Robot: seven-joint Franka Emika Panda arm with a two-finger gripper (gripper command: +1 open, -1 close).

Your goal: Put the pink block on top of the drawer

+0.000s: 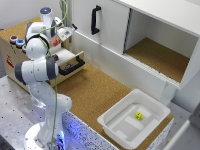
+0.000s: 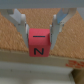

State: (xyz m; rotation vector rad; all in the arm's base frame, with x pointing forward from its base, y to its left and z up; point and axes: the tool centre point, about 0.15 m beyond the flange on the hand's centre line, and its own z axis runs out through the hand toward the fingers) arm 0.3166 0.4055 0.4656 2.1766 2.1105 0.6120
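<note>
- The gripper (image 2: 38, 31) was clamped on the pink block (image 2: 38, 42) — one finger (image 2: 19, 22) against each side, above a brown cork-like surface.
- In the exterior view the arm held the block; the drawer (image 1: 67, 61) stood pulled out beneath it, black bar handle (image 1: 73, 66) facing the cork counter (image 1: 92, 92).
- Nearby: one white cupboard (image 1: 107, 22), one white tray (image 1: 131, 118) holding one small yellow object (image 1: 138, 115).
- The block was a pink cube — a black "N"-like mark on its face.

A robotics lab: a white robot arm (image 1: 37, 75) is bolted to a perforated metal base (image 1: 12, 107) beside a cork-topped surface (image 1: 95, 92) with mock white cupboard (image 1: 105, 25) furniture.
</note>
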